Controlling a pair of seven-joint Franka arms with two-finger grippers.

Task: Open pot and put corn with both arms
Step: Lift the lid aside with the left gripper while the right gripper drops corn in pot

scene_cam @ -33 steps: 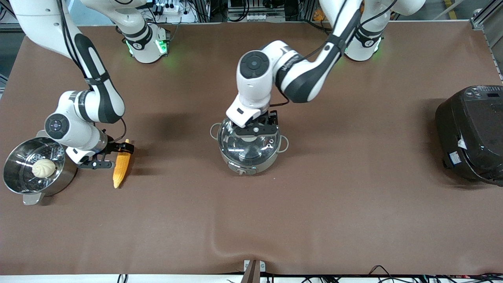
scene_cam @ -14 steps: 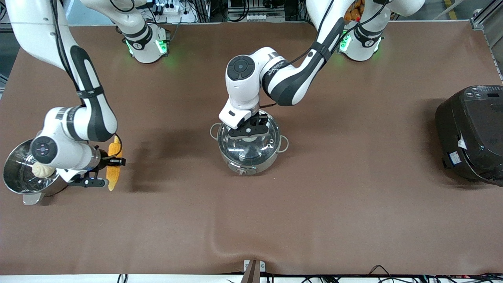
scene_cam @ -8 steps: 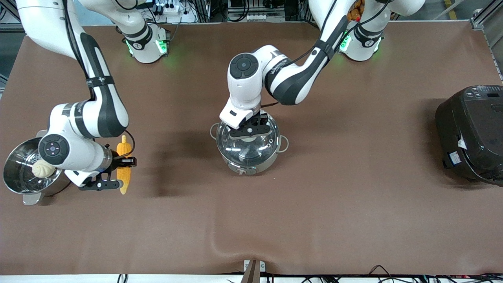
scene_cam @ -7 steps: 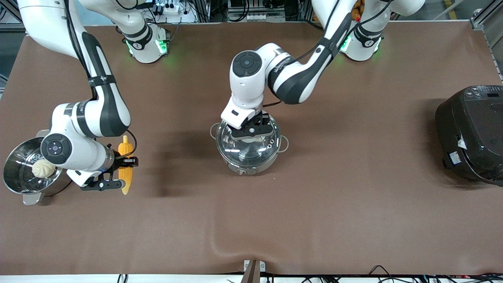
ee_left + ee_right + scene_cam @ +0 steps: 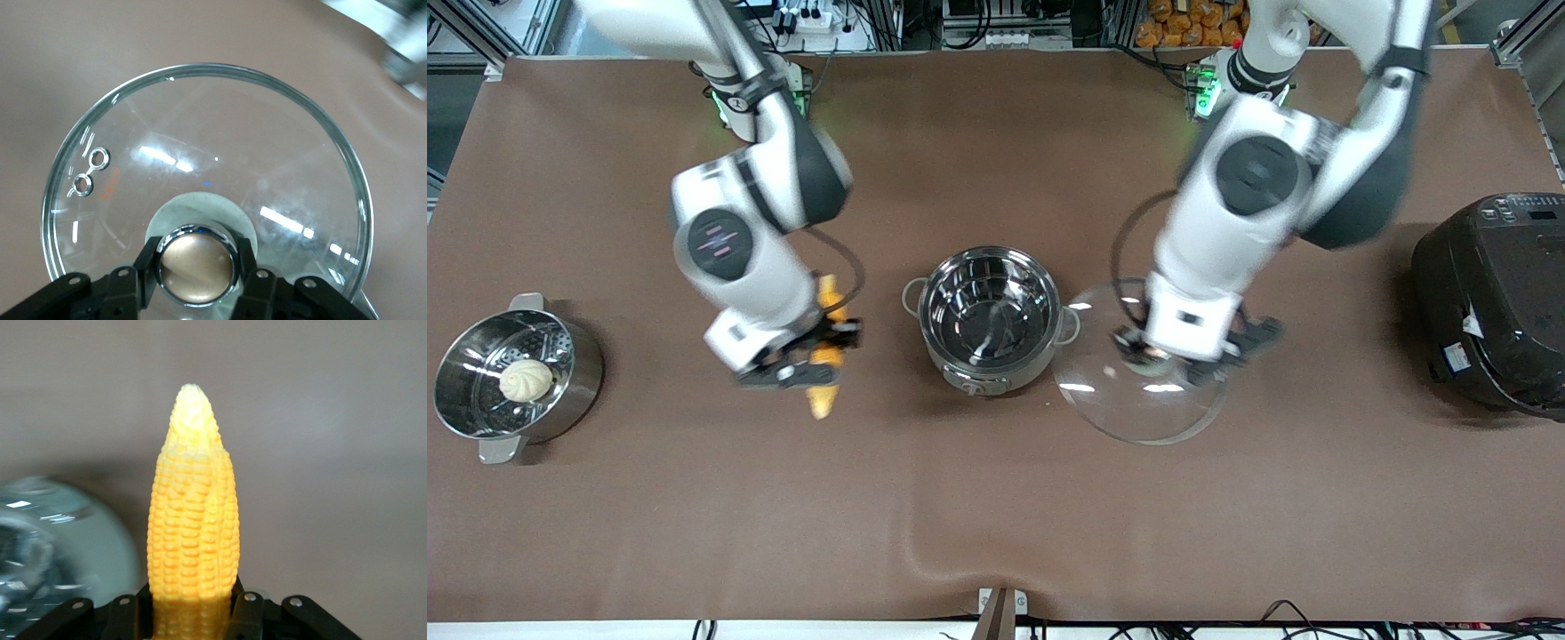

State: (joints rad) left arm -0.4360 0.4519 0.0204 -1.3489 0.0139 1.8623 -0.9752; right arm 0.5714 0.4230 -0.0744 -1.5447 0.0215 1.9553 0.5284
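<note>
The grey pot (image 5: 990, 322) stands open at the table's middle, its shiny steel inside empty. My left gripper (image 5: 1183, 354) is shut on the copper knob (image 5: 196, 265) of the glass lid (image 5: 1138, 369) and holds it in the air over the table beside the pot, toward the left arm's end. My right gripper (image 5: 805, 351) is shut on the yellow corn cob (image 5: 824, 356) and holds it in the air over the table beside the pot, toward the right arm's end. In the right wrist view the corn (image 5: 192, 527) sticks out between the fingers.
A steel steamer pot (image 5: 560, 400) holding a white bun (image 5: 526, 380) stands at the right arm's end. A big black cooker (image 5: 1494, 302) stands at the left arm's end. Bare brown table lies nearer the front camera.
My left gripper has lifted the lid off the pot and carried it toward the left arm's end. My right gripper has carried the corn from beside the steamer pot to near the open pot.
</note>
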